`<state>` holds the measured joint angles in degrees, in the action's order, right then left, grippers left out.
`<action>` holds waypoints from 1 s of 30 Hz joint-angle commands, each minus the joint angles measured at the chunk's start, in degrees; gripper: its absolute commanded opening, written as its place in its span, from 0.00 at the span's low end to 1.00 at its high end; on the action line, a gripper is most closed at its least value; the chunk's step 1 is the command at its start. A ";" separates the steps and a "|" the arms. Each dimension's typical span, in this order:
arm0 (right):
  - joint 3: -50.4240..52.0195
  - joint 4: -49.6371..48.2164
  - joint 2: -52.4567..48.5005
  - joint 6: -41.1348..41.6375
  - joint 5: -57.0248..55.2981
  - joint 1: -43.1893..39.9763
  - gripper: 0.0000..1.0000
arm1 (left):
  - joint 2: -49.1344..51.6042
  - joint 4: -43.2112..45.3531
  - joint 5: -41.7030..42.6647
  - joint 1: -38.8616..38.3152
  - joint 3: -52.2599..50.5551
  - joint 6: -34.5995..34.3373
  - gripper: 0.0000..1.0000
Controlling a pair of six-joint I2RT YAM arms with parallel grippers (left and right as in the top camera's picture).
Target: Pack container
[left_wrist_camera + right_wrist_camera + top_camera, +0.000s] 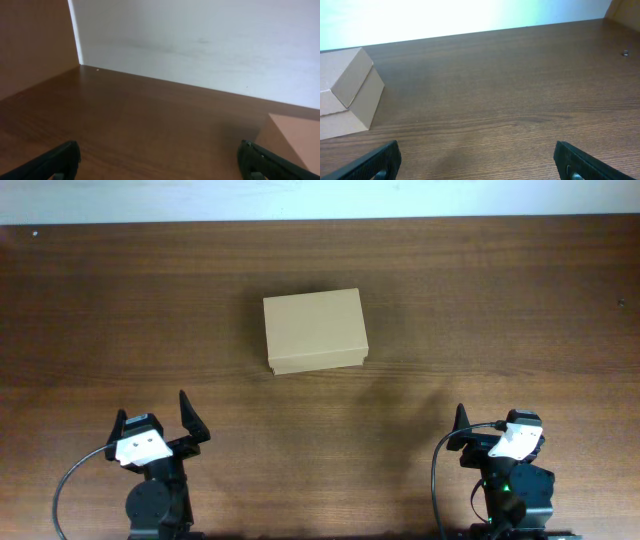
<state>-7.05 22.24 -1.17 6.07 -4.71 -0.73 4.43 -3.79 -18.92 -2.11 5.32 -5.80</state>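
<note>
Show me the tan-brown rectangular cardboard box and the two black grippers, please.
tan-brown rectangular cardboard box (315,328): overhead view, middle of its top face.
left gripper (159,152): left wrist view, midway between its open black fingertips.
right gripper (476,151): right wrist view, midway between its open black fingertips.

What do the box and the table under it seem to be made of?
The box looks like plain tan cardboard with a matte finish: its faces are flat and unprinted, its edges are sharply folded, and a lid seam runs along its side. The table looks like dark brown wood or a wood-look laminate, smooth with a faint sheen. Long grain lines run across it, but the pictures cannot settle which.
</note>
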 commanded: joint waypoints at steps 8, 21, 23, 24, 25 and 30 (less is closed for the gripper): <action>0.50 -0.20 0.44 0.33 -0.28 -0.42 0.99 | -0.66 0.83 -0.37 0.31 -4.83 -0.13 1.00; 0.50 -0.20 0.44 0.35 -0.28 -0.42 0.99 | -0.63 0.79 -0.37 0.31 -4.83 -0.13 1.00; 0.50 -0.22 0.44 0.35 -0.28 -0.42 0.99 | -0.63 0.79 -0.37 0.31 -4.83 -0.13 1.00; 0.50 -0.22 0.44 0.35 -0.28 -0.42 0.99 | -0.63 0.79 -0.37 0.31 -4.81 -0.13 1.00; 0.50 -0.20 0.44 0.35 -0.28 -0.42 0.99 | -0.63 0.79 -0.37 0.31 -4.83 -0.13 1.00; 0.50 -0.20 0.44 0.35 -0.28 -0.42 0.99 | -0.63 0.79 -0.37 0.31 -4.83 -0.13 1.00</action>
<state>-7.05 22.24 -1.17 6.04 -4.71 -0.73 4.32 -3.20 -18.92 -2.11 0.95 -5.80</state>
